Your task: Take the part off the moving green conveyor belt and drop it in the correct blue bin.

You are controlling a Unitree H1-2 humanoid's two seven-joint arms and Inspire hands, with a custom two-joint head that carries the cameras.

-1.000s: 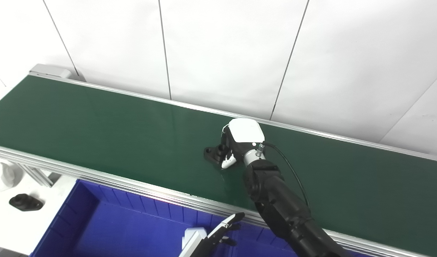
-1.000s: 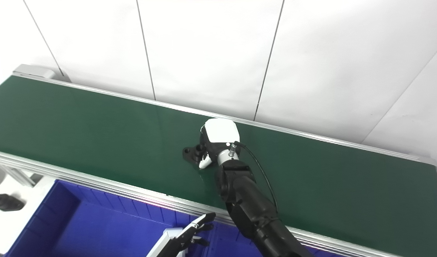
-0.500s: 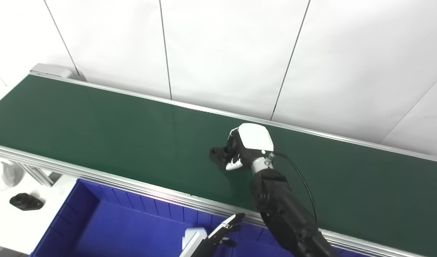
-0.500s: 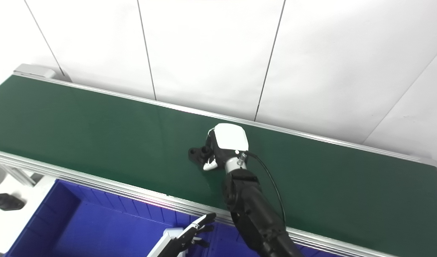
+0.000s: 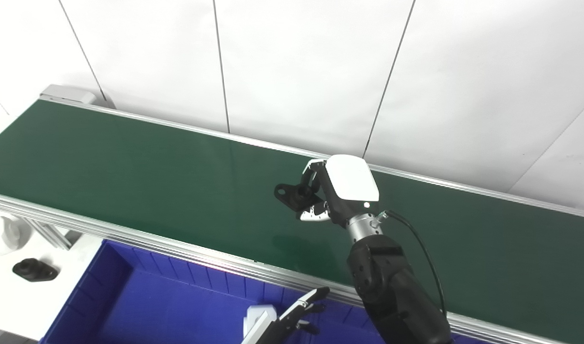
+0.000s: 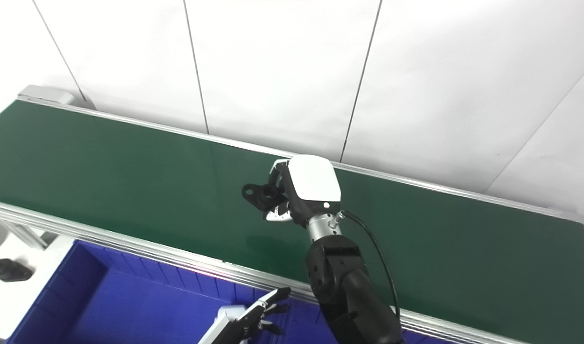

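Above belt (image 5: 129, 167), right hand (image 5: 337, 191) now higher with part (image 5: 292, 195).

**Open belt, rail at the near edge**

I see bare belt (image 5: 129, 162) on both sides of my right hand (image 5: 337, 193). Between it and the bin (image 5: 143, 306) runs only the low rail (image 5: 177, 248). My left hand (image 5: 292, 317) hangs over the bin's right part. The wall (image 5: 296, 71) closes the far side.
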